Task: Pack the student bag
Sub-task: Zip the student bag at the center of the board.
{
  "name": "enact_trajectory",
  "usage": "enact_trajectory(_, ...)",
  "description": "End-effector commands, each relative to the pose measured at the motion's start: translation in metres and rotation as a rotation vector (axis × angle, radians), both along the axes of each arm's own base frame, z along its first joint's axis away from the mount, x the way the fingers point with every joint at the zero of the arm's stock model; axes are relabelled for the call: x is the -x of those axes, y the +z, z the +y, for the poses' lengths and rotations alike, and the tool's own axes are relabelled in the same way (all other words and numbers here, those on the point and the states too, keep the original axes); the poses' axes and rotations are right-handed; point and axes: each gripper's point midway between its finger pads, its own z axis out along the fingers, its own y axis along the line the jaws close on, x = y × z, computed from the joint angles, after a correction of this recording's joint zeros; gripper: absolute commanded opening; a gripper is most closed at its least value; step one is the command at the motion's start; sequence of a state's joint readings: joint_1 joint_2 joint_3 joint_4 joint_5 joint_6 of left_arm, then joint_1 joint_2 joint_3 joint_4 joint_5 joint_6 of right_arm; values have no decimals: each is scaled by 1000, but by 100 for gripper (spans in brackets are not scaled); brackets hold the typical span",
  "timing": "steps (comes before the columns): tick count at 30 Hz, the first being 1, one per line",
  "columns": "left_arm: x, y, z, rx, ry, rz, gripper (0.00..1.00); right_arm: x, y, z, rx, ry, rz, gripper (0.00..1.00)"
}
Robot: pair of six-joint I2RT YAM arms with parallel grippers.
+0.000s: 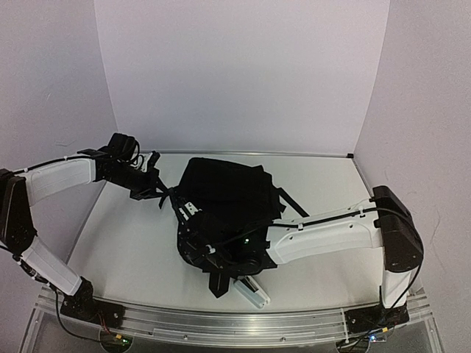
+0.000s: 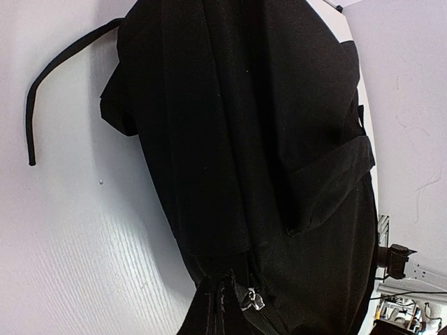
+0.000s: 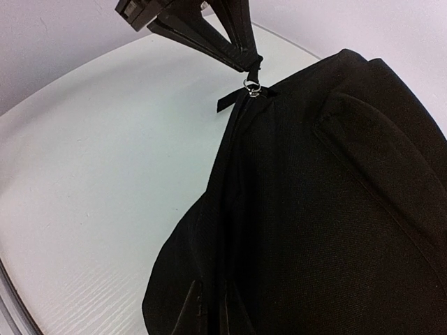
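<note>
The student bag (image 1: 228, 195) lies mid-table between my grippers, with its inside hidden. My left gripper (image 3: 244, 57) is at the bag's far-left end, clamped on the zipper pull (image 3: 250, 85); the right wrist view shows that. My right gripper (image 3: 211, 300) is closed tight at the near end, and it pinches fabric. The left wrist view shows a loose strap (image 2: 42, 91).

The student bag (image 1: 228, 191) is showing matt black woven cloth, its zipper pull (image 3: 251, 86) glinting as shiny metal. The table (image 1: 132, 243) is looking smooth and matt, the rail (image 1: 221, 320) at its near edge gleaming metal.
</note>
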State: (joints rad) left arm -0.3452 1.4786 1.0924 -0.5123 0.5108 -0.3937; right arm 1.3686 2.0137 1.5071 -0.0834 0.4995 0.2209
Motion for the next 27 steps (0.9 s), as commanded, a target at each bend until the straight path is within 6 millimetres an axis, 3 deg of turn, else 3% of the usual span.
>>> enact_trajectory(1, -65, 35, 22, 6, 152, -200, 0, 29, 42, 2, -116, 34, 39, 0)
enact_trajectory(9, -89, 44, 16, 80, 151, -235, 0, 30, 64, 14, -210, 25, 71, 1)
enact_trajectory(11, -90, 45, 11, 109, 129, -219, 4, 29, 69, 16, -228, 17, 73, 19)
enact_trajectory(13, -88, 45, 5, 135, 104, -201, 15, 26, 76, 14, -253, -11, 71, 39)
enact_trajectory(16, -80, 47, 5, 140, 90, -172, 39, 19, 92, 1, -291, -71, 48, 65)
enact_trajectory(18, -69, 53, 8, 134, 96, -170, 60, 14, 105, -12, -312, -115, 21, 78)
enact_trajectory(21, -49, 66, 16, 134, 122, -167, 77, 4, 120, -33, -322, -160, -4, 95)
enact_trajectory(23, -33, 70, 20, 140, 137, -138, 84, -8, 125, -47, -319, -179, 1, 98)
enact_trajectory(27, 4, 64, 18, 177, 161, -38, 94, -58, 125, -80, -343, -238, 71, 98)
